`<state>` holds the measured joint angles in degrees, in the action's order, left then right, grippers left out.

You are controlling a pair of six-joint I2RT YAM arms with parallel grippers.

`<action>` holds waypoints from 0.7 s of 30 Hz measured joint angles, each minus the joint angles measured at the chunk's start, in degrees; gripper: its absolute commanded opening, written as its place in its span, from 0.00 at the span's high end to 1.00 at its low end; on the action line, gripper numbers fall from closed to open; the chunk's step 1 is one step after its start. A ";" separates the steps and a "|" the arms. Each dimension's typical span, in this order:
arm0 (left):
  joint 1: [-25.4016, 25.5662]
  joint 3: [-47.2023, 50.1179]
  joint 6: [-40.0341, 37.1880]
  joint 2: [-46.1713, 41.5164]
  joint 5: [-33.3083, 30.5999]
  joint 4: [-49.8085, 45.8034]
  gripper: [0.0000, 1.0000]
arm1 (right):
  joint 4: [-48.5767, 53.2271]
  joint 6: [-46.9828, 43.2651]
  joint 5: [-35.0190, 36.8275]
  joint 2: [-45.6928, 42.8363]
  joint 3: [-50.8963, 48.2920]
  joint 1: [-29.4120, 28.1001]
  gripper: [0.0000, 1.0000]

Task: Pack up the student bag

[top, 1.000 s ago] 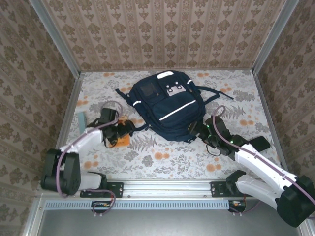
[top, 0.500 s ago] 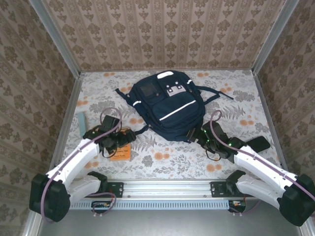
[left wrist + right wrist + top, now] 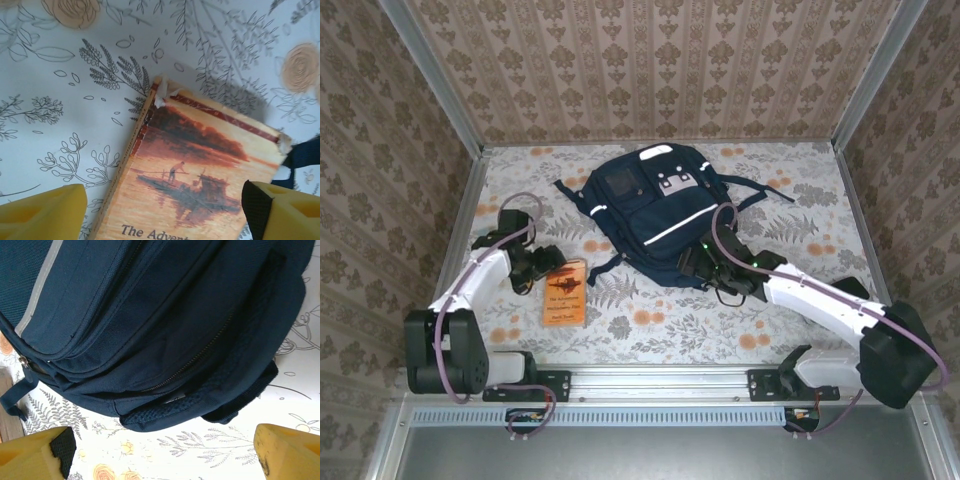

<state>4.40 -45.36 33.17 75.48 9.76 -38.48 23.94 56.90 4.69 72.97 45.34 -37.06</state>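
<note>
The student bag (image 3: 655,215) lies mid-table (image 3: 650,335), its zips apparently closed. The right claw (image 3: 698,262), spread, has closed in on its 5 o'clock corner. The left claw (image 3: 538,277), also spread, has uncovered the orange book (image 3: 565,293) at 8 o'clock, which is not yet packed.

Table (image 3: 800,190): covered by a white cloth printed with grey leaves and orange flowers.
Middle to far side: student bag (image 3: 655,215), lying flat, front pockets up, straps spread on the cloth.
Near left: 1 orange paperback book (image 3: 564,293), cover up, just beside a bag strap end.
</note>
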 measured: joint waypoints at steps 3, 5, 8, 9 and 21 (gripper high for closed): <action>0.00 1.18 -0.79 2.38 0.83 0.87 0.32 | -0.11 -0.15 -0.07 2.23 0.81 -0.24 0.07; 0.02 2.16 -1.01 3.43 1.01 1.44 0.38 | -0.11 -0.26 -0.26 3.32 1.11 -0.33 0.07; 0.57 3.52 -1.29 4.66 1.07 1.81 0.44 | -0.11 -0.66 -0.46 4.46 1.64 -0.50 0.07; 1.22 3.78 -1.27 4.94 1.05 1.99 0.45 | -0.11 -0.83 -0.50 4.66 1.84 -0.61 0.08; 15.76 5.92 2.56 3.69 0.07 5.66 0.51 | -0.09 -1.29 -0.63 4.66 2.29 -2.29 0.08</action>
<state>20.16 -39.44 35.73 79.18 9.82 -32.82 23.86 55.61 4.05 77.62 47.64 -39.35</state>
